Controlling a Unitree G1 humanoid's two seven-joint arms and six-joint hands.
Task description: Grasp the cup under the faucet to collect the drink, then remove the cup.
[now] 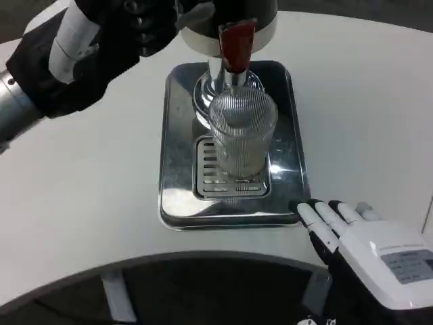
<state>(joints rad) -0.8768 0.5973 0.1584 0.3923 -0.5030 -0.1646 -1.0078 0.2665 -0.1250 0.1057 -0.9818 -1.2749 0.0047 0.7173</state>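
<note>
While the left hand (139,27) reached in at the far left beside the dispenser (226,24), its dark fingers were too blurred to tell their spread or any hold; the ribbed glass cup (241,135) stood upright on the grate of the steel tray (177,145), directly under the red faucet (237,44); the right hand (369,237) lay near right, fingers extended together, holding nothing, fingertips at the tray's near right corner.

cup (241,139): clear ribbed glass | upright, contents unclear | centre of frame, on slotted grate | directly below faucet || faucet (236,46): red lever, chrome spout | top centre of frame
</note>
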